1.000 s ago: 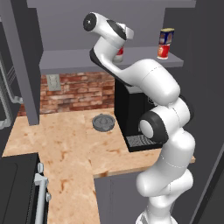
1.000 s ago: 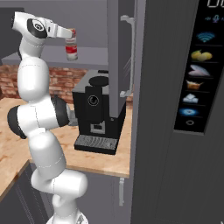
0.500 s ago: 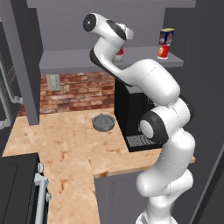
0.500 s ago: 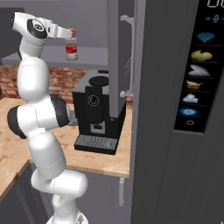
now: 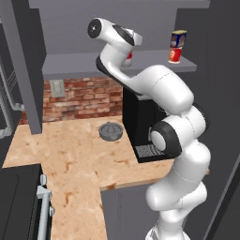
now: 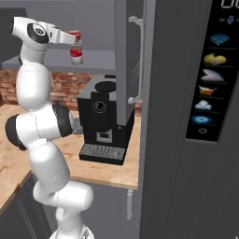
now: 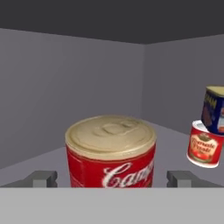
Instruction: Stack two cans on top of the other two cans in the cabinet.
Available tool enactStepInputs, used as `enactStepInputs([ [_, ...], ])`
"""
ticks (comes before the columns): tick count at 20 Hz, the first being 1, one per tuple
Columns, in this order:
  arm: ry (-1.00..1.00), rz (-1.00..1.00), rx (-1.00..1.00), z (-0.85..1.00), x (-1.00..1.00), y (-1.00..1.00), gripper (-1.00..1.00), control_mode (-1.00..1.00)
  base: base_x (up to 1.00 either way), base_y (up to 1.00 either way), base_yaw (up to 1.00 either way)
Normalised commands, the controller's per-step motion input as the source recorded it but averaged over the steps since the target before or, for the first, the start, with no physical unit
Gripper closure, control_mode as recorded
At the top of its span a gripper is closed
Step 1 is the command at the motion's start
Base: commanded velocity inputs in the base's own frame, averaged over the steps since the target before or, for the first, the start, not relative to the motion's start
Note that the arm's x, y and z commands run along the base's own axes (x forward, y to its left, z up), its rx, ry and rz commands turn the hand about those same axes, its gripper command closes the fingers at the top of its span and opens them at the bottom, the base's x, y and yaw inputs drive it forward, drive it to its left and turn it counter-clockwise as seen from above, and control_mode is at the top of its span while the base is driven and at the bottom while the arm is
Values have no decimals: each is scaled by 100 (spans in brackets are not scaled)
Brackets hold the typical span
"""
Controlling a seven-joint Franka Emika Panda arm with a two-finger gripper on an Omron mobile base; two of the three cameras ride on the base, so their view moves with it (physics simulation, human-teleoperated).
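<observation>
A red can with a white band [image 7: 110, 153] stands between the fingers of my gripper [image 7: 113, 178], which is open, with a gap on each side. In the right base view this can [image 6: 74, 37] rests on top of another red-and-white can [image 6: 77, 56] on the cabinet's grey shelf [image 6: 100, 56], and my gripper [image 6: 73, 39] stands level with the upper one. To the right, a dark-blue can with a yellow label [image 7: 214, 109] sits on a red-and-white can [image 7: 203, 148]. That stack [image 5: 177, 47] is near the shelf's right end [image 5: 75, 63].
A black coffee machine [image 5: 140, 117] stands on the wooden counter [image 5: 70, 154] below the shelf, beside a round grey object [image 5: 111, 131]. A tall dark panel with a handle [image 6: 135, 60] rises to the right of the machine [image 6: 105, 116].
</observation>
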Motion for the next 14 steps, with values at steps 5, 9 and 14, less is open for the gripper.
enactStepInputs([
  [5, 0, 0, 0, 0, -45, 0, -100, -100, 0, 0, 0],
  [9, 0, 0, 0, 0, -77, 0, -100, -100, 0, 0, 0],
  [14, 2, 0, 0, 0, -87, -4, -100, -100, 0, 0, 0],
])
